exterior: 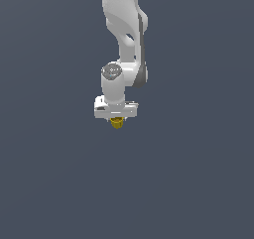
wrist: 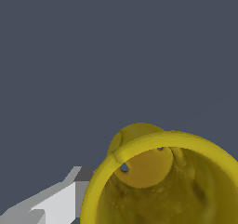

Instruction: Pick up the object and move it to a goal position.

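White arm (exterior: 124, 29) hangs straight down against a plain grey-blue backdrop. Gripper (exterior: 117, 118) points downward; the object (exterior: 117, 123), small and yellow-gold, sits directly under the hand, touching it, only its lower part showing. Wrist view: the object (wrist: 162, 181) is hollow, cup-like, rim close to the camera, one white finger (wrist: 56, 204) just beside it. Jaws closed on it.

Object (exterior: 117, 123) under claw (exterior: 116, 118) (touching).

flat, even simulator light (no cast shadows), sharp renders, no glare.
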Action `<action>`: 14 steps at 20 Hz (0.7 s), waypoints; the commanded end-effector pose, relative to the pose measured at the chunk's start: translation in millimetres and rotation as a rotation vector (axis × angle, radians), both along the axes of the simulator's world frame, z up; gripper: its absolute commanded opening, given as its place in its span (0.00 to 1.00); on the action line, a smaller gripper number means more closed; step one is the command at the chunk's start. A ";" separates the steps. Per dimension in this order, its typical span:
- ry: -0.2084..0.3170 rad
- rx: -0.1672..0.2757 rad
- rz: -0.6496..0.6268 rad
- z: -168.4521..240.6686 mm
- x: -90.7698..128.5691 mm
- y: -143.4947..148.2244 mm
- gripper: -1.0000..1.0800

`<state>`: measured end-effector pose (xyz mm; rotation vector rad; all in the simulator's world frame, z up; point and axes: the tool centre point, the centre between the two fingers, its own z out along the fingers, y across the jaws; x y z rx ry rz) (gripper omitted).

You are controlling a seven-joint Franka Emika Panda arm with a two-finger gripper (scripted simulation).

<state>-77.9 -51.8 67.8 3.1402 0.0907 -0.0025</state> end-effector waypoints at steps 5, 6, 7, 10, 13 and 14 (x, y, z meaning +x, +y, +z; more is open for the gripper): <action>-0.002 -0.001 0.001 42.5 9.0 35.4 0.00; -0.002 -0.001 0.001 50.7 10.7 42.4 0.00; -0.002 -0.001 0.001 59.4 12.5 49.7 0.00; -0.002 -0.002 0.001 87.0 18.4 72.9 0.00; -0.002 -0.002 0.001 115.5 24.6 96.8 0.00; -0.002 -0.002 0.001 125.1 26.8 104.8 0.00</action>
